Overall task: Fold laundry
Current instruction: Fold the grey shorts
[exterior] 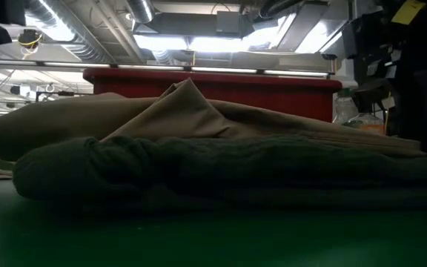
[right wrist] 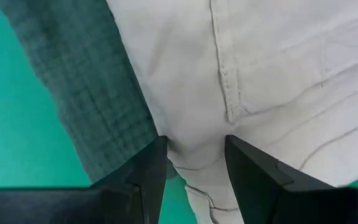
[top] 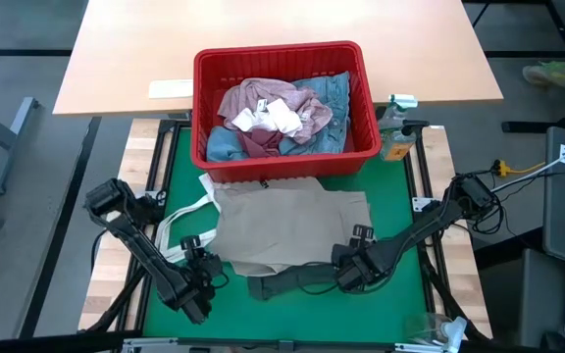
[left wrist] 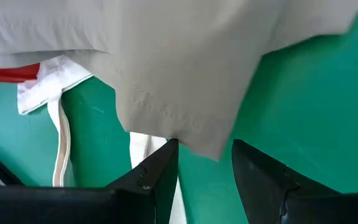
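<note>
Beige trousers (top: 292,226) lie spread on the green mat, overlapping a dark green top (top: 282,284) at the near edge. In the low view the green top (exterior: 199,170) lies in front of the trousers (exterior: 184,111). My left gripper (top: 204,267) is low at the trousers' near left corner, open, and that corner (left wrist: 197,134) reaches between its fingers (left wrist: 205,152). My right gripper (top: 353,267) is low at the near right part, open (right wrist: 194,149) around a seamed beige edge (right wrist: 197,155) beside the green top (right wrist: 98,106). A pink top, jeans and white socks (top: 273,116) lie in the basket. My left gripper has the trousers' hemmed corner (left wrist: 191,140) between its open fingers, coming low from the near left; whether a finger touches the cloth I cannot tell. My right gripper straddles the trousers' seamed edge (right wrist: 194,165), which lies on the mat; whether it touches I cannot tell.
A red basket (top: 282,54) stands at the mat's far side, with a light wooden table (top: 263,25) beyond it. A white tote bag (top: 189,221) with straps (left wrist: 61,143) lies partly under the trousers' left side. A bottle (top: 395,132) stands right of the basket.
</note>
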